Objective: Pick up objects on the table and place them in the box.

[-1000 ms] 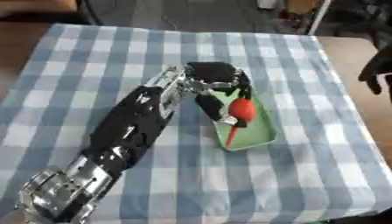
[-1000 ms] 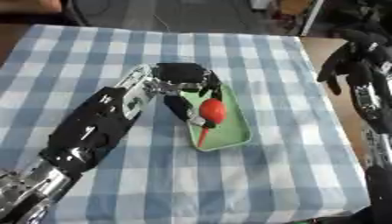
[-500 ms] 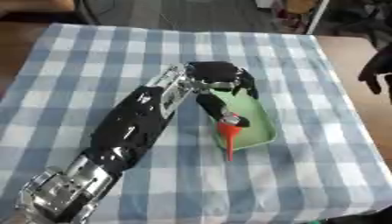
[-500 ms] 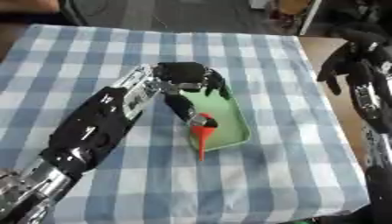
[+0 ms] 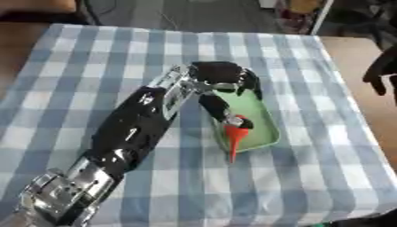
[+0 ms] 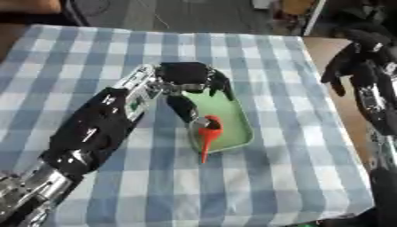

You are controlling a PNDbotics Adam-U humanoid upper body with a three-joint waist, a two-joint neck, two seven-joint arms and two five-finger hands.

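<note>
Left eye view: left hand (image 5: pixel 225 80) poised over green box (image 5: pixel 263 116), fingers relaxed and spread, pinching nothing. Red object (image 5: pixel 235 135) at six o'clock of it, draped over box's near rim, perhaps just inside. Right hand (image 6: pixel 349 57) idle at three o'clock, fingers hanging slack.

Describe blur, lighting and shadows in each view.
Left eye view: soft throughout; the left hand over the green box is smeared, the red object has fuzzy edges; even light, a faint shadow beside the arm. Right eye view: the same softness; the right hand is a black shape with bright metal parts at the table's far right.
</note>
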